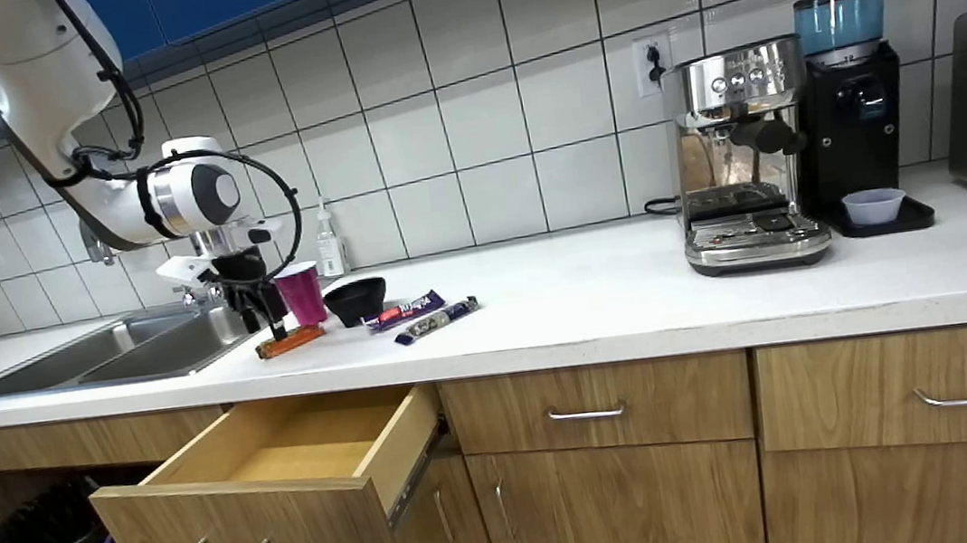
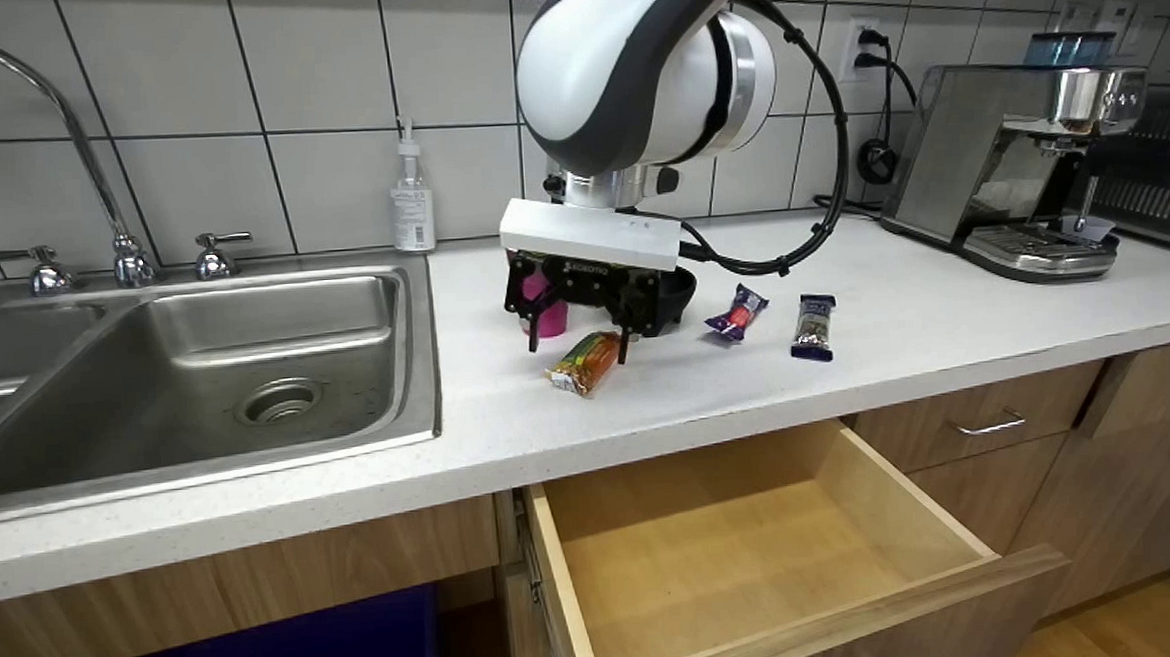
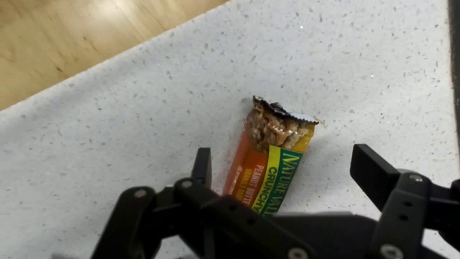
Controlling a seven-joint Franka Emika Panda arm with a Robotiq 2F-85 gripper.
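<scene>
An orange and green granola bar [image 3: 267, 176] lies on the white counter, its near end hidden behind the gripper in the wrist view. It also shows in both exterior views [image 1: 291, 341] [image 2: 583, 367]. My gripper [image 3: 282, 160] is open, with one finger on each side of the bar. Bare counter shows between the bar and each fingertip, with the left one closer. The gripper [image 2: 578, 351] points down, low over the counter. A magenta cup [image 1: 301, 294] and a black bowl [image 1: 357, 301] stand close behind it. A purple wrapped bar [image 2: 738, 312] and a silver-blue bar [image 2: 813, 327] lie to the right.
A wooden drawer [image 2: 698, 583] stands pulled out below the counter edge. A steel sink [image 2: 423, 377] lies left of the gripper. A soap bottle [image 2: 412, 202] stands by the wall. A coffee machine [image 1: 744, 160] and a grinder [image 1: 851, 102] stand farther right.
</scene>
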